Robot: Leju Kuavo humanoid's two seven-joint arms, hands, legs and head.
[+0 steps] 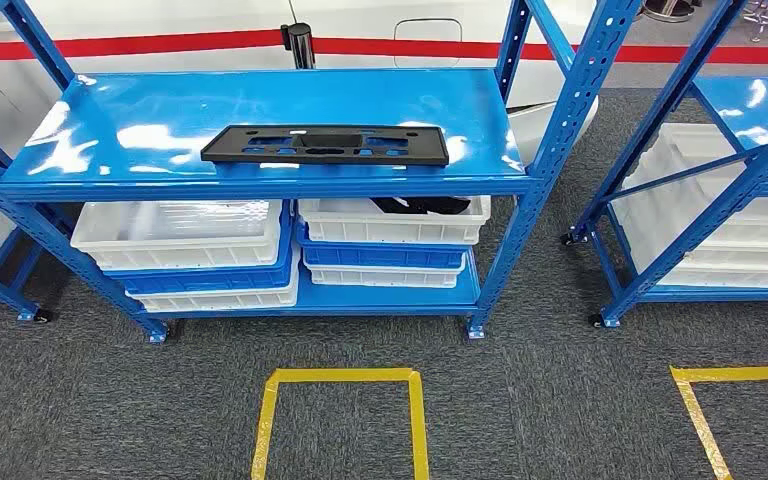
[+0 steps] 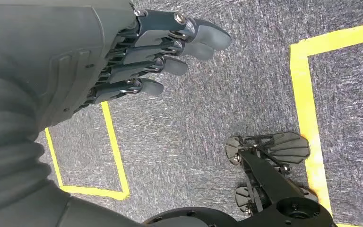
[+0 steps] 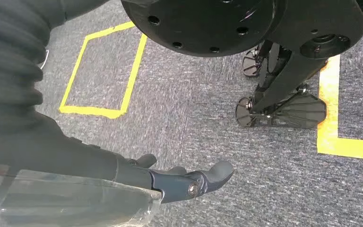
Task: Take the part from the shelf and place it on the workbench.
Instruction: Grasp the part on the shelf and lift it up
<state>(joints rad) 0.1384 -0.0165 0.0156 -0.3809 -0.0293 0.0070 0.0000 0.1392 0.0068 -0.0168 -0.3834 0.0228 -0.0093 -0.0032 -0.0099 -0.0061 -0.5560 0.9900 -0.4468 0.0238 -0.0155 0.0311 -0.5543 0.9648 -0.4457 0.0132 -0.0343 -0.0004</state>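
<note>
the black part (image 1: pixel 325 145) lies flat, centre frame, on the blue shelf (image 1: pixel 160 120) — likely stiff, light plastic; grip its long edges. left hand (image 2: pixel 160 52) and right hand (image 3: pixel 184 182) hang empty, fingers loosely extended.

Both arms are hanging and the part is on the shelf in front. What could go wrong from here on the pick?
1. The flat black plastic part is long and lies flush on the glossy blue metal shelf top; fingers may struggle to get under it, or push it backward.
2. Lifted one-handed off-centre, it could tilt and slip.
3. The left hand and right hand, rising from below, might hit the shelf's front edge.
</note>
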